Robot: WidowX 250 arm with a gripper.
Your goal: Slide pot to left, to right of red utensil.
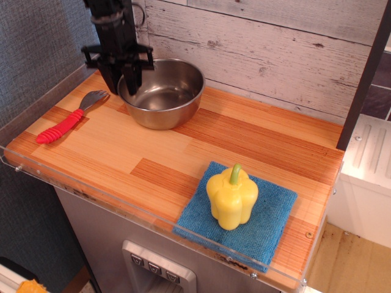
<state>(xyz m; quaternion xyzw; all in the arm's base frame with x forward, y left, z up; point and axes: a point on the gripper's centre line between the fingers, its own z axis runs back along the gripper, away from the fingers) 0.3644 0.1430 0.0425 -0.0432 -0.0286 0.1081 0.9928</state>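
Note:
The pot [166, 96], a round shiny steel bowl, stands at the back left of the wooden counter. The red utensil [60, 126] lies to its left, its grey head pointing toward the pot with a small gap between them. My black gripper [122, 87] comes down from above at the pot's left rim. One finger is outside the wall and one inside, closed on the rim.
A yellow pepper [232, 196] stands on a blue cloth [269, 223] at the front right. A clear plastic lip [91, 198] runs along the counter's front and right edges. A white plank wall [263, 43] backs the counter.

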